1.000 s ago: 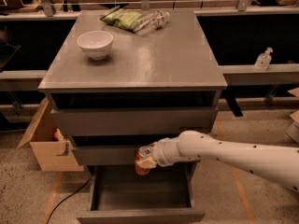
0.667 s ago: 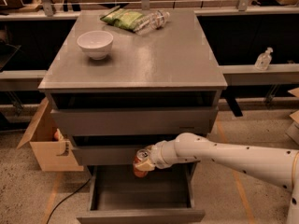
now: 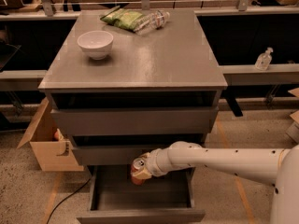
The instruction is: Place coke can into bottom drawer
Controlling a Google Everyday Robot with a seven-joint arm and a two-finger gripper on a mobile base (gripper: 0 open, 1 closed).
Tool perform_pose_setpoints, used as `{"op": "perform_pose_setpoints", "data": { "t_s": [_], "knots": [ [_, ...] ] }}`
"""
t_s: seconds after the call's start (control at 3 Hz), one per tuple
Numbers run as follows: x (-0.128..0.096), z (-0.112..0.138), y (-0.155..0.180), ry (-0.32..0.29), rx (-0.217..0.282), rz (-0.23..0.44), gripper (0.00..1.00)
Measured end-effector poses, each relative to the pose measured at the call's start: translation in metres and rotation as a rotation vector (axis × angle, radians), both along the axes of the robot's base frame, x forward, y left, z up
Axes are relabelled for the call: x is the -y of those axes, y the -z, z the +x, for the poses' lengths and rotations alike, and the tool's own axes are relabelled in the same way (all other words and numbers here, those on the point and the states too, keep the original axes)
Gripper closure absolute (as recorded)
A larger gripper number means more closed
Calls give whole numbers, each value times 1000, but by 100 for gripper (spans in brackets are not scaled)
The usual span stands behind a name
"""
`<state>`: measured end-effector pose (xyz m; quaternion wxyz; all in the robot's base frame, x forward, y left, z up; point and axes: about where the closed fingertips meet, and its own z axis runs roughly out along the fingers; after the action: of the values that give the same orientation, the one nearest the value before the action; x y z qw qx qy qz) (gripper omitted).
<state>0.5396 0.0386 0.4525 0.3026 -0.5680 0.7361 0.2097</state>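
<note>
Reaching in from the right, the white arm (image 3: 224, 162) carries the gripper (image 3: 141, 170) low across the front of the grey cabinet (image 3: 140, 64), just under the closed middle drawer (image 3: 112, 154) and over the rear part of the bottom drawer (image 3: 140, 214), which stands pulled out towards the camera. The gripper is clamped on the coke can (image 3: 137, 171), which sits at its tip with the silver top up and leaning a little; that low, level approach looks chosen so the can clears the drawer above and can go down into the open drawer rather than onto its rim. The task seems close to its end, with lowering and letting go left to do. A white bowl (image 3: 95, 43), a green snack bag (image 3: 121, 18) and a clear plastic bottle (image 3: 153, 20) lie on the cabinet top, well apart from the work. A cardboard box (image 3: 46, 146) stands on the floor to the left. Much is hard to read: the thick wrist covers most of the gripper, so the grip is judged from how the can hangs at its tip. Whether the can's base touches the drawer floor cannot be told. The drawer's interior is dark, and the arm's base runs out of view at the lower right.
</note>
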Motion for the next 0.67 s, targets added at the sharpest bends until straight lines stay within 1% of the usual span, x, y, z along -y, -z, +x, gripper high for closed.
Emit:
{"op": "perform_pose_setpoints", "data": {
  "t_s": [0.33, 0.67],
  "knots": [
    [-2, -9, 29, -2, -13, -22, 100],
    [0, -19, 59, 3, -11, -80, 100]
  ]
}}
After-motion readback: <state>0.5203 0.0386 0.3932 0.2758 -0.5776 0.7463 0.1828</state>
